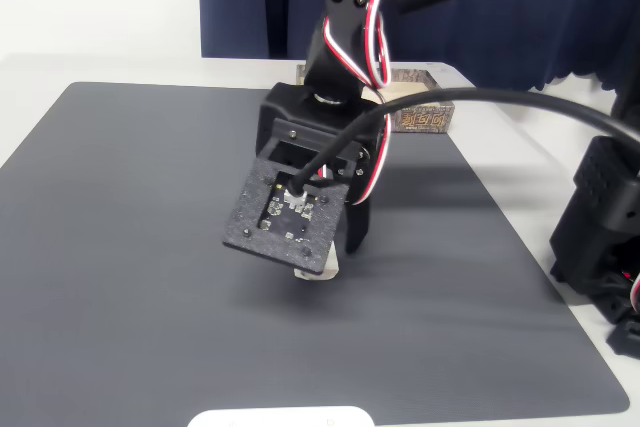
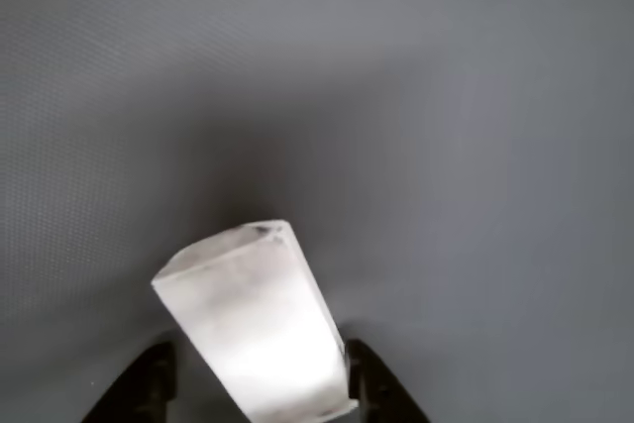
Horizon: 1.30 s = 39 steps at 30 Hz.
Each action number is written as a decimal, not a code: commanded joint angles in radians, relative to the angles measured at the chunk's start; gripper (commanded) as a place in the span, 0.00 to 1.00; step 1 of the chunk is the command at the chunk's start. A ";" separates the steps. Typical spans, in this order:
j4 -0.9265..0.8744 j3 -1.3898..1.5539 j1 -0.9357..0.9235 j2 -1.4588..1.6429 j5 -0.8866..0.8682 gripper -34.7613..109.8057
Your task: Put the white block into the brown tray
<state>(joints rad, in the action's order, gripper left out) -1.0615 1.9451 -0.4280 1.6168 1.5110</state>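
Two fingers [image 2: 149,383] of the gripper [image 2: 260,388] clamp the white block [image 2: 253,329] between them

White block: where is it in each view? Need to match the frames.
Fixed view: block peeks out below the wrist camera board, centre of picture, above the grey mat.
Wrist view: block at bottom centre, between the tool's dark fingers.
Shared landmark: the grey mat.
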 commanded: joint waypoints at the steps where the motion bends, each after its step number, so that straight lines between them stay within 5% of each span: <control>1: 0.003 0.002 0.006 0.003 0.345 0.49; 39: -0.061 0.023 0.012 0.183 0.285 0.33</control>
<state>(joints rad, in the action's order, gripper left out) -1.0999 1.9696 -0.4157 1.7150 1.5125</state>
